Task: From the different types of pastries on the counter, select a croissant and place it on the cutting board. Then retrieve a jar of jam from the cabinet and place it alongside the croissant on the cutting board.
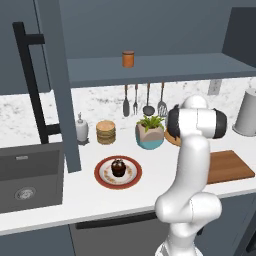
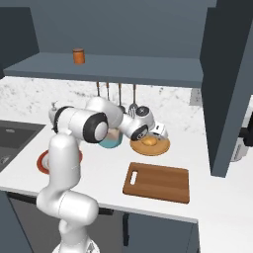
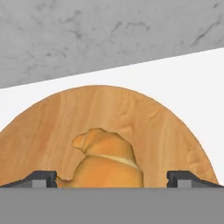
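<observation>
The golden croissant (image 3: 107, 161) lies on a round tan wooden plate (image 3: 157, 127) by the marbled back wall. My gripper (image 3: 112, 179) hangs over it, open, with one dark fingertip (image 3: 41, 178) on each side of the pastry and a gap between them and it. From the right base view, the gripper (image 2: 157, 134) hovers just above the croissant (image 2: 149, 141). The brown cutting board (image 2: 157, 182) lies bare in front of that plate. The orange-brown jar of jam (image 1: 128, 58) stands on the open cabinet's shelf (image 1: 165, 67). The chocolate cupcake (image 1: 118, 167) sits on a red-rimmed plate (image 1: 102, 175).
A stack of tan round cakes (image 1: 106, 132), a white soap bottle (image 1: 81, 128) and a potted plant (image 1: 150, 131) stand along the back wall. Utensils (image 1: 148, 100) hang above them. The dark sink (image 1: 30, 175) is at the left, beside the open cabinet door (image 1: 60, 85).
</observation>
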Motion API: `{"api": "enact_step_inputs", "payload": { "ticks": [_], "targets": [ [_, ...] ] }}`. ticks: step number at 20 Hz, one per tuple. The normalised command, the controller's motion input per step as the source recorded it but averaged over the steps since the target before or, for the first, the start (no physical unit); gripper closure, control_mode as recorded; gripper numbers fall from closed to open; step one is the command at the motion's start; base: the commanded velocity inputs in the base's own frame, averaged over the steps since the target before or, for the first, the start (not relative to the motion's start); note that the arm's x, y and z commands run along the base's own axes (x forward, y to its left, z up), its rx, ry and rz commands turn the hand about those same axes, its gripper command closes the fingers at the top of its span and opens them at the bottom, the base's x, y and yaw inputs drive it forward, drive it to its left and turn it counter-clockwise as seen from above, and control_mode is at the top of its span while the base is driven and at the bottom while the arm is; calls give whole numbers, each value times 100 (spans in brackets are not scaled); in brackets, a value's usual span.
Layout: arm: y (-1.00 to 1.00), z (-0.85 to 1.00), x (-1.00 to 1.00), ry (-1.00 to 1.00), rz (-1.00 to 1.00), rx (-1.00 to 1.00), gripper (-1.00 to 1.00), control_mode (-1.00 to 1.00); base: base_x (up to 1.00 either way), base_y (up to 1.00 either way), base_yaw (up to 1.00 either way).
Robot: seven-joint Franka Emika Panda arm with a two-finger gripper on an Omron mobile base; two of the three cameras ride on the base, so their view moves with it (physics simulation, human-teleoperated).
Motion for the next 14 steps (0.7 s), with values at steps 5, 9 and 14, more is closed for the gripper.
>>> {"api": "enact_step_inputs", "payload": {
  "ticks": [5, 9, 14],
  "targets": [
    [0, -13, 18, -2, 0, 1, -100, -100, 0, 0, 0],
    [0, -21, 14, -3, 0, 0, -100, -100, 0, 0, 0],
    [0, -9, 13, 0, 0, 0, -100, -100, 0, 0, 0]
  ]
}}
